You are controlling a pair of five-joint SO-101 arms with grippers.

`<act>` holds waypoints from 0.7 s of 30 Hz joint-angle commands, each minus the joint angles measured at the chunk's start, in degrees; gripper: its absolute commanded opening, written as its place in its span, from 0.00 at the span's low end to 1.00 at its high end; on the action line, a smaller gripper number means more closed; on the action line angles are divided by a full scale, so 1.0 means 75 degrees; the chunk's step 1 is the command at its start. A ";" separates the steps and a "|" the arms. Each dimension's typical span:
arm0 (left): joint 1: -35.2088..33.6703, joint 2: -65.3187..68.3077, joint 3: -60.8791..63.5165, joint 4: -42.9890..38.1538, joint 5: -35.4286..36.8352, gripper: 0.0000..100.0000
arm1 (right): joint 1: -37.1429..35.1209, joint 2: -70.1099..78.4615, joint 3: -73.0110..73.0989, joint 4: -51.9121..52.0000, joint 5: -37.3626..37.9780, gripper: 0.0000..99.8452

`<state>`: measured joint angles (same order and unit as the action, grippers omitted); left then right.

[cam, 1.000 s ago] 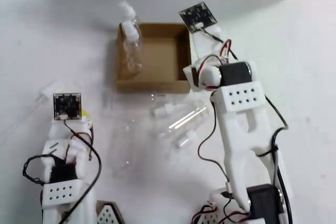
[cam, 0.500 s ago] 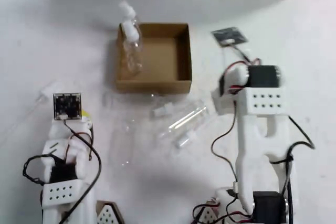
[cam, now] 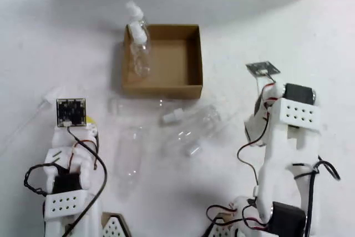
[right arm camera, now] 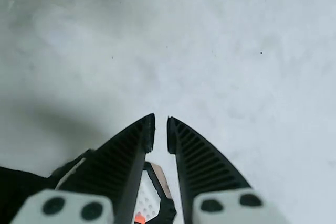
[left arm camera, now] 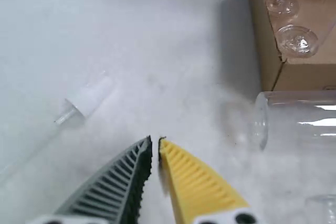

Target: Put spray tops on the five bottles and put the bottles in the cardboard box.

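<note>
**Left pincer** (left arm camera: 155, 142): grey and yellow fingers pressed together, nothing between them. It hovers low over the table (right arm camera: 236, 35), well short of the cardboard box (cam: 161, 89) and off towards that box's capped-bottle side.

**Right pincer** (right arm camera: 160, 121): black fingers all but closed, a thin slit between the tips, holding nothing. It hangs over bare table, well apart from the cardboard box, on the side opposite the capped bottles.

**Loose spray top** (left arm camera: 86, 98): white, with a thin dip tube. It lies flat on the table ahead of the left pincer, well away from the cardboard box.

**Cardboard box**: open, upright, at mid-table beyond both arms.

**Capped bottles** (cam: 137, 48): two, clear, with white spray tops fitted. They are inside the cardboard box along one side wall, with one spray head past its far rim.

**Uncapped bottle** (cam: 130, 156): clear, lying on its side on the table in front of the cardboard box.

**Further clear bottles** (cam: 197, 121): lying just in front of the cardboard box's near wall; their count cannot be told.

**Second spray top** (cam: 173, 116): white, lying among those bottles, near the cardboard box's front wall.
</note>
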<state>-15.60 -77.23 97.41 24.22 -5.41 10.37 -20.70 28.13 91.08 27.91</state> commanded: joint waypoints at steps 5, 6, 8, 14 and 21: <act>-0.0064 -0.0170 -0.0012 0.0012 -0.0105 0.03 | 0.0885 -0.1940 0.1160 -0.0064 0.0785 0.02; -0.0064 -0.0170 -0.0012 0.0012 -0.0105 0.03 | 0.1002 -0.2256 0.1477 -0.0193 0.0832 0.02; -0.0076 -0.0170 -0.0012 0.0012 -0.0105 0.03 | 0.1201 -0.2749 0.2145 -0.0686 0.0809 0.02; -0.0076 -0.0170 -0.0012 0.0012 -0.0105 0.03 | 0.1999 -0.3429 0.3727 -0.2139 0.0844 0.02; -0.0053 -0.0170 -0.0012 0.0012 -0.0059 0.03 | 0.2819 -0.3511 0.4759 -0.3311 0.0809 0.02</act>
<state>-15.60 -77.23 97.41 24.22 -5.41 29.36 -45.76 61.80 71.12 33.71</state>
